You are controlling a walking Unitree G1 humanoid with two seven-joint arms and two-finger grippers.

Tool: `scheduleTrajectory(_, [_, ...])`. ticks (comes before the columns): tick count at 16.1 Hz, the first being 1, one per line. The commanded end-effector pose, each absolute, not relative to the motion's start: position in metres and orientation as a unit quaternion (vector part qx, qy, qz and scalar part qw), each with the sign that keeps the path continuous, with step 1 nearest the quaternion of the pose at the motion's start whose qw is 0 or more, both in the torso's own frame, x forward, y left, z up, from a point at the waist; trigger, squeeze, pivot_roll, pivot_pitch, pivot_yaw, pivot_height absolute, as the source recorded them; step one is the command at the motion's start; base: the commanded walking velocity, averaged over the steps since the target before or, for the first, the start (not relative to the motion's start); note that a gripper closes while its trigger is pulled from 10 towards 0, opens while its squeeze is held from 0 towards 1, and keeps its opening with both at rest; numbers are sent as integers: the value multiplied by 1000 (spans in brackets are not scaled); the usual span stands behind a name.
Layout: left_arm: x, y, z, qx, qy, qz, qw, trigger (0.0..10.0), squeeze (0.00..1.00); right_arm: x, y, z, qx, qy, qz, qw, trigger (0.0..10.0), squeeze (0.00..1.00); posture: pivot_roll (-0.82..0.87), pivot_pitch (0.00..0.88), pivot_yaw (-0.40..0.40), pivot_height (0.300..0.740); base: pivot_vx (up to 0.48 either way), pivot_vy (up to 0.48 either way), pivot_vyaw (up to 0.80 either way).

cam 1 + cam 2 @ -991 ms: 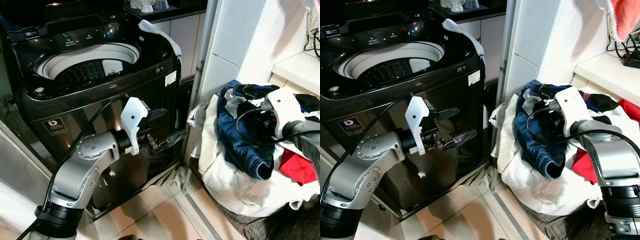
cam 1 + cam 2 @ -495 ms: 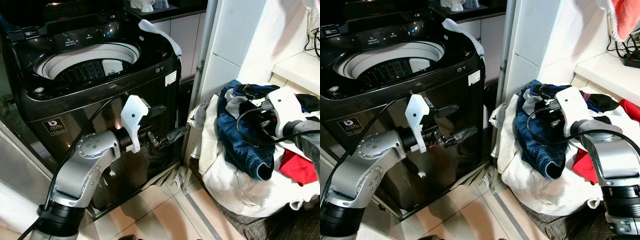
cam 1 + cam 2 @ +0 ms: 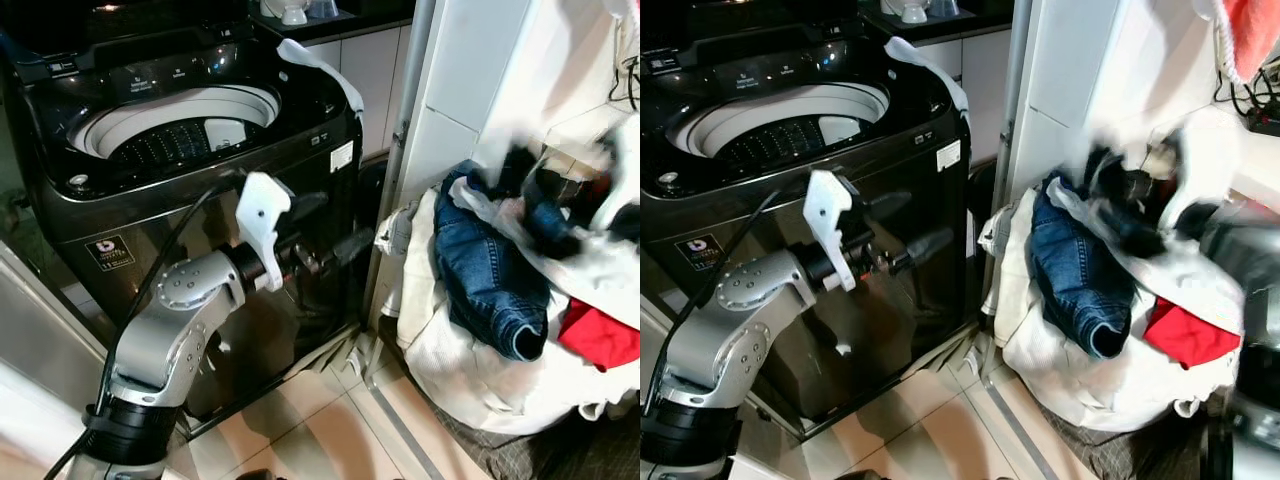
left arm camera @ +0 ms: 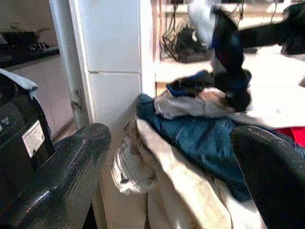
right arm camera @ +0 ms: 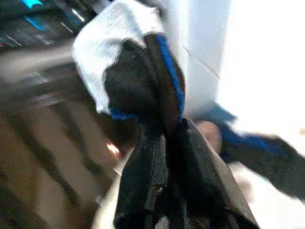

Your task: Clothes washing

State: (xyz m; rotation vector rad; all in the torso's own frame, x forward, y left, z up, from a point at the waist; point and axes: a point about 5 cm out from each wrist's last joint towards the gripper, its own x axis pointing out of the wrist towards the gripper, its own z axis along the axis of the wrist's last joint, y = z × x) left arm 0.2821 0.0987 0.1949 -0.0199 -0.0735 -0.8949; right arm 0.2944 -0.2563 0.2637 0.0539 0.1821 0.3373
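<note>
A dark top-loading washing machine [image 3: 190, 150] stands with its lid open, its white drum rim showing and a white cloth [image 3: 318, 66] draped over its back right corner. The left gripper [image 3: 335, 250] hovers in front of the machine's front panel, its two black fingers [image 4: 57, 176] spread apart and empty, pointing toward the laundry. To the right, a white bag of clothes [image 3: 470, 350] sits on a dark grey cloth-covered surface, with blue jeans [image 3: 485, 280] near its left edge and a red garment [image 3: 600, 335] at its right. Above the pile, motion-blurred, the right gripper [image 5: 162, 143] pinches a black, blue and white garment [image 5: 133, 81] between pressed-together fingers.
</note>
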Motion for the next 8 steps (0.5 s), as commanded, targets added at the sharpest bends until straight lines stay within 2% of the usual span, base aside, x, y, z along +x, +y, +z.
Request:
scheduleTrajectory(1, [283, 95, 208, -16, -58, -435, 898, 10000, 0, 292, -246, 278, 65, 61, 209, 974, 0, 0, -30, 0, 12, 740, 0, 0, 0])
scheduleTrajectory(3, [288, 81, 228, -58, -95, -439, 891, 10000, 0, 296, -218, 312, 157, -24, 276, 948, 0, 0, -27, 0, 6, 740, 0, 0, 0])
scheduleTrajectory(4, [289, 79, 232, -84, -96, -439, 889, 10000, 494, 299, -212, 314, 176, -35, 283, 942, 0, 0, -27, 0, 6, 740, 0, 0, 0])
scheduleTrajectory(5, [293, 71, 245, -125, -117, -442, 881, 10000, 1000, 303, -194, 314, 217, -45, 308, 925, 0, 0, -23, 0, 2, 740, 0, 0, 0])
scheduleTrajectory(8, [295, 53, 252, -140, -126, -473, 861, 10000, 1000, 315, -157, 299, 300, -24, 335, 893, 0, 0, -12, 0, -9, 740, 0, 0, 0])
